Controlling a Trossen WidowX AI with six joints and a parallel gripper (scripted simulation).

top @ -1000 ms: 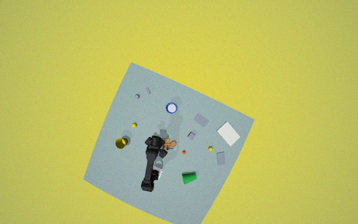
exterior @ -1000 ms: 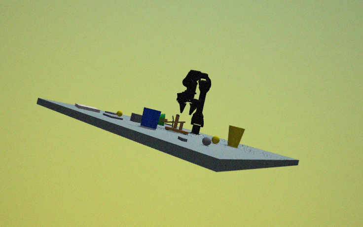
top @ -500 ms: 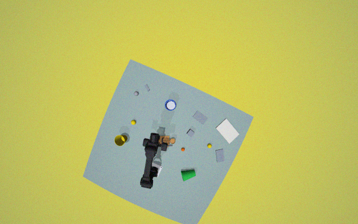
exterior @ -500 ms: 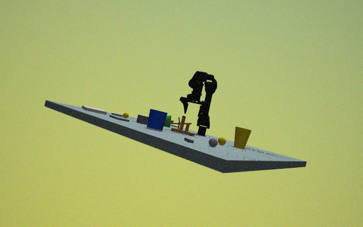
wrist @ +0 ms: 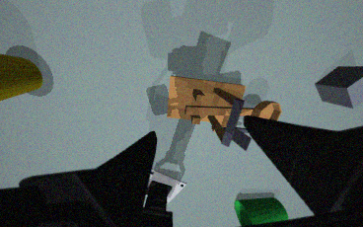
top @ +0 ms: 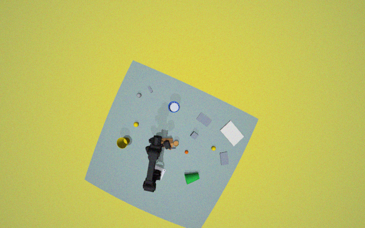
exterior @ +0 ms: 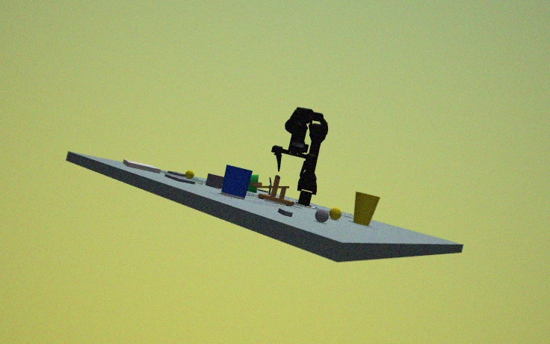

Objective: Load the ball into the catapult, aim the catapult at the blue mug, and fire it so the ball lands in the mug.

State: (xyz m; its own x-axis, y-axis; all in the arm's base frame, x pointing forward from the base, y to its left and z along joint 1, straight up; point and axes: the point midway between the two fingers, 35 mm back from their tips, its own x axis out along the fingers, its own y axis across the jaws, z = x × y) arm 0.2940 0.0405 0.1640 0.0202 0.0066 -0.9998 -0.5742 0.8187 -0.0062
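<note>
Behind your tabletop (top: 161,204) (exterior: 389,235) (wrist: 113,118) is plain yellow; you'll find no readable writing. Your jaws stand wide open, gripping nothing.

top: overhead, far, down | exterior: table-side, far, low | wrist: near, down | top+wrist: catapult (top: 167,141) (wrist: 204,96)

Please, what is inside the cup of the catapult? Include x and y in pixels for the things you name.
The cup (top: 175,143) of the catapult (wrist: 180,97) shows only its own wooden bottom from the top; no ball is seen there. In the wrist view, its rim hides part of the inside.
</note>
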